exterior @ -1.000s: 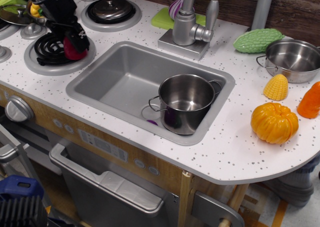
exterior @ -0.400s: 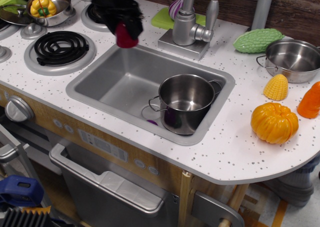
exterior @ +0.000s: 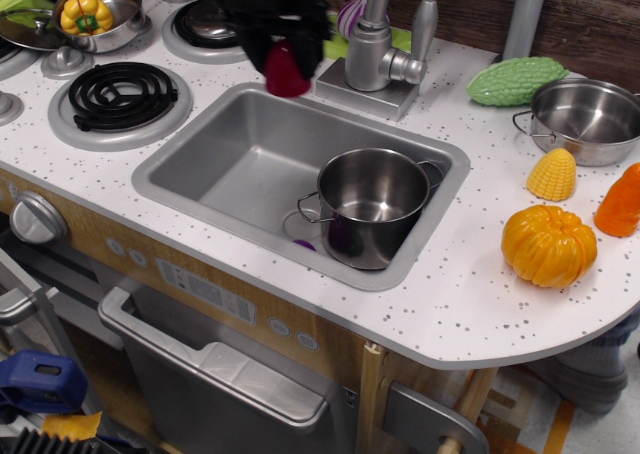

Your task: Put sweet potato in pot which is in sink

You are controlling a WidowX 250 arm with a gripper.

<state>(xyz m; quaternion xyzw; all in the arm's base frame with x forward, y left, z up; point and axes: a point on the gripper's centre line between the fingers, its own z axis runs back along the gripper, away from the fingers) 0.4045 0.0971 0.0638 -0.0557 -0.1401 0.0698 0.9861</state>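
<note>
**Q:** Where was the sweet potato [exterior: 286, 71], and how was it held?

**A:** It hung above the far-left corner of the sink [exterior: 200, 164], with the pincer [exterior: 284, 62] clamped onto its upper part; the blurred black fingers hid the exact contact. The toy looked light, stiff and glossy, so probably slippery. A grip across its wide middle seemed safest.

**Q:** And the pot [exterior: 370, 206]?

**A:** It stood upright and empty at the sink's near-right corner, well apart from the potato, one wire handle toward the sink's middle.

**Q:** Anything in the way?

**A:** The faucet [exterior: 378, 46] rose just behind the sink, close to the potato's right, the likeliest thing to be clipped. The pumpkin [exterior: 548, 245], corn [exterior: 552, 175] and pan [exterior: 588, 119] sat on the bench right of the sink, clear of the route.
</note>
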